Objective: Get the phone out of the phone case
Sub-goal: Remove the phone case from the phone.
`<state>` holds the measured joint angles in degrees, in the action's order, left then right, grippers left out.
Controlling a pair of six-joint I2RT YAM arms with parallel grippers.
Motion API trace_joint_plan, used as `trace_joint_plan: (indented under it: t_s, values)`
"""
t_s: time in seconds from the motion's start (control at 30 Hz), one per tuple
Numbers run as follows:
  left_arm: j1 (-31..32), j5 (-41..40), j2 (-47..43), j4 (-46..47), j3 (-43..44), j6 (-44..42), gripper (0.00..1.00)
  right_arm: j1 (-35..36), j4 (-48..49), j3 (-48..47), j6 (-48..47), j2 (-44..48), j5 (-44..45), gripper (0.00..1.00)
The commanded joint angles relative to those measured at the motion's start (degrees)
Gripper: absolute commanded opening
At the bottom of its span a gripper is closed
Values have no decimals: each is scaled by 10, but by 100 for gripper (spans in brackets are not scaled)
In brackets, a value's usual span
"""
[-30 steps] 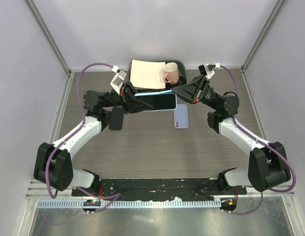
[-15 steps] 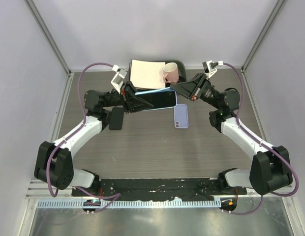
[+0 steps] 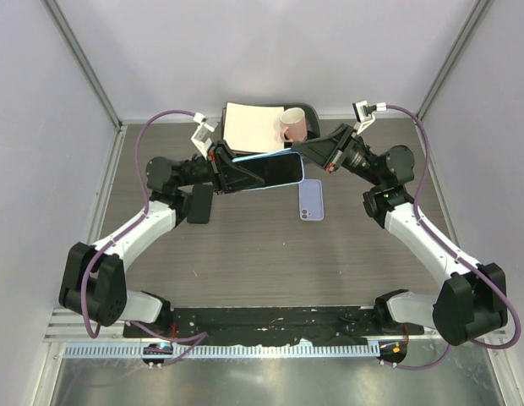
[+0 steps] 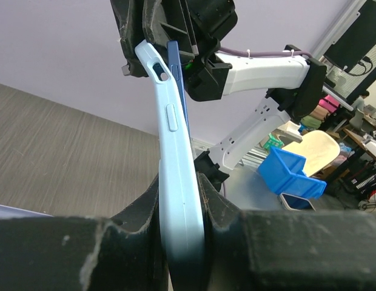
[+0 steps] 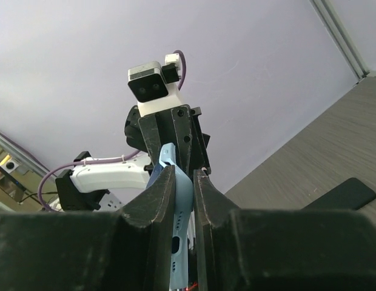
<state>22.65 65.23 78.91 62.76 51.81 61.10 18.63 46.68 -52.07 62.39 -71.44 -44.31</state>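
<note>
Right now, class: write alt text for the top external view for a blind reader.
Left claw and right claw grip opposite ends of a phone in a light blue case above a table. A pink mug stands behind.

No legible text or markings

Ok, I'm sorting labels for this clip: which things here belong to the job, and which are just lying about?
Job: cased phone, left gripper, right gripper.
Lying about: lilac phone or case, black slab, pink mug, paper pad, tray.
</note>
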Motion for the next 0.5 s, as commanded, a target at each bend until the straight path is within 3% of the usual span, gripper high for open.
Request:
trace_joint_plan:
  t_s: [0.0, 0.3, 0.47]
  values:
    - [47, 40, -20, 122, 25, 9, 0, 23, -122, 3, -78, -23, 7, 1]
    - [31, 2, -23, 90, 1, -12, 0, 23, -122, -32, -83, -12, -40, 1]
    - [15, -27, -29, 68, -5, -15, 0, 23, -163, -55, -118, -5, -56, 16]
